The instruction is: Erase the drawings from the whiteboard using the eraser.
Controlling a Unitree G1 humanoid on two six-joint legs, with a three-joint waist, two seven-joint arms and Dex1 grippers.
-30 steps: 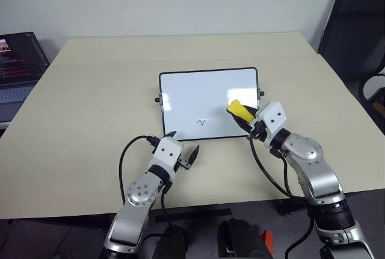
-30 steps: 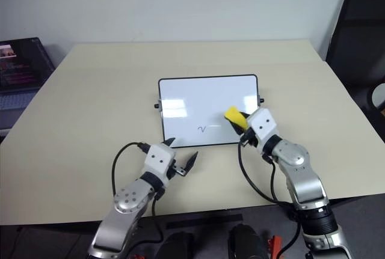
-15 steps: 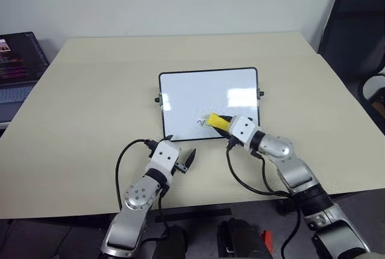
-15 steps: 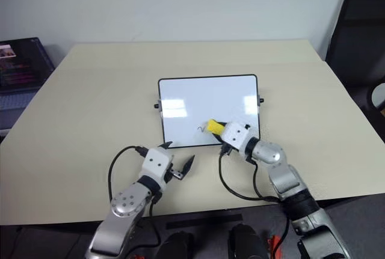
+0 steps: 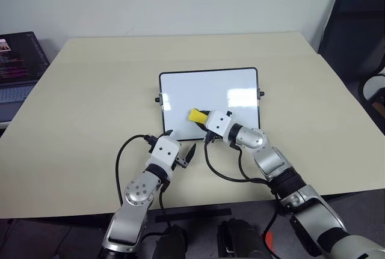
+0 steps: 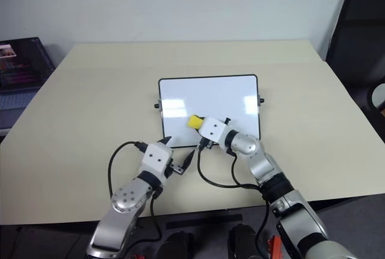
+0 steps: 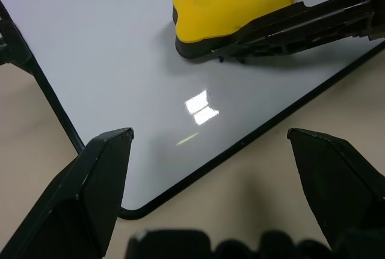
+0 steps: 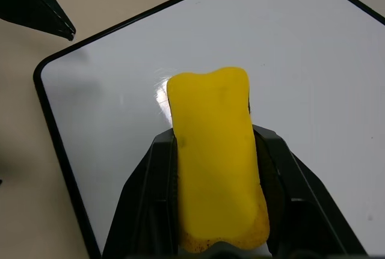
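Observation:
The whiteboard (image 5: 210, 94) lies flat in the middle of the table, black-framed with small knobs on its short sides. My right gripper (image 5: 200, 116) is shut on the yellow eraser (image 5: 195, 115), which presses on the board's near-left part; up close the eraser (image 8: 213, 151) sits between two black fingers (image 8: 150, 193). My left gripper (image 5: 181, 146) stands open just off the board's near-left corner, and its wrist view looks over that corner toward the eraser (image 7: 231, 9). The drawings are hidden; the board's bare surface (image 7: 108, 54) is plain white.
The beige table (image 5: 90, 91) stretches wide around the board. An open laptop (image 5: 17, 67) sits at the far left edge. A black chair (image 5: 358, 30) stands beyond the table's right side. Black cables loop from both wrists near the front edge.
My right gripper has swept the eraser leftward along the board's near part, over the spot where a small "v" mark stood; that mark no longer shows. The left gripper has stayed put.

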